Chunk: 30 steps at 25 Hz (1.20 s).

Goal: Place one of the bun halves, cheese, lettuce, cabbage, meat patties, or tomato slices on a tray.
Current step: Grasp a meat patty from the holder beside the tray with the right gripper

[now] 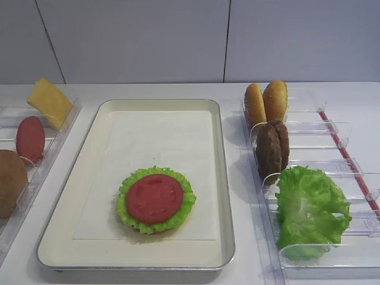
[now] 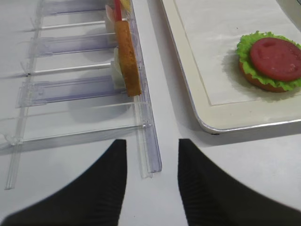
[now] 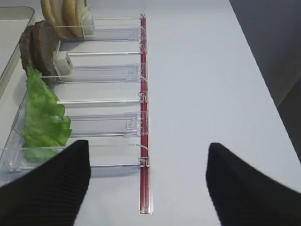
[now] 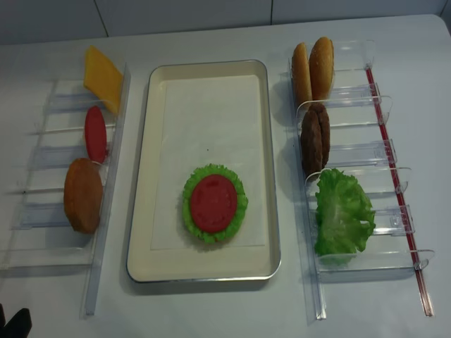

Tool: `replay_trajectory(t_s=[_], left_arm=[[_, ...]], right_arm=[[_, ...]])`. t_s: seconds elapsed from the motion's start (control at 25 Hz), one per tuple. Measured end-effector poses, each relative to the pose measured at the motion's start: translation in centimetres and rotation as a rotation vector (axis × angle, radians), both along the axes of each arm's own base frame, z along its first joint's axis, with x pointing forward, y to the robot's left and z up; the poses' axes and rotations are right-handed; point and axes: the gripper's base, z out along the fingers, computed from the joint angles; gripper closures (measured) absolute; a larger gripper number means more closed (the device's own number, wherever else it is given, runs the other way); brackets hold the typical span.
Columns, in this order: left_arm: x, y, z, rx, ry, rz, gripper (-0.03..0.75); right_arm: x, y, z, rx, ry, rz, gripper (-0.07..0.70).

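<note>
The cream tray [image 1: 224, 178] lies in the middle. On its paper liner sits a stack: a bun half [image 2: 254, 81] underneath, a lettuce leaf [image 1: 185, 205], and a tomato slice [image 1: 154, 198] on top. The right rack holds two bun halves [image 1: 266, 102], two meat patties [image 1: 272, 148] and more lettuce [image 1: 310, 208]. The left rack holds cheese [image 1: 50, 102], a tomato slice [image 1: 29, 138] and a bun half [image 1: 10, 181]. My left gripper [image 2: 152, 141] is open and empty at the near end of the left rack. My right gripper [image 3: 148, 143] hangs wide open and empty by the right rack's near end.
The clear left rack [image 2: 146, 141] runs along the tray's left rim. The right rack's red strip [image 3: 145, 155] ends between my right fingers. White table [image 3: 211, 94] stretches to the right of that rack, with the table edge further right.
</note>
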Motion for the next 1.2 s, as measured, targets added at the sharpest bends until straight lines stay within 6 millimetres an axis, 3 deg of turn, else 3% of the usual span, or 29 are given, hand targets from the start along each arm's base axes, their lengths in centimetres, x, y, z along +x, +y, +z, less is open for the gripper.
replay_trajectory(t_s=[0.36, 0.56, 0.84, 1.2], left_arm=[[0.0, 0.0, 0.0, 0.000, 0.000, 0.000, 0.453], [0.0, 0.0, 0.0, 0.000, 0.000, 0.000, 0.453], [0.0, 0.0, 0.0, 0.000, 0.000, 0.000, 0.453], [0.0, 0.0, 0.0, 0.000, 0.000, 0.000, 0.453]], right_arm=[[-0.1, 0.0, 0.0, 0.002, 0.005, 0.001, 0.097], [0.2, 0.1, 1.4, 0.010, 0.097, 0.008, 0.097], [3.7, 0.7, 4.7, 0.055, 0.290, 0.079, 0.097], [10.1, 1.2, 7.9, 0.132, 0.442, 0.121, 0.097]])
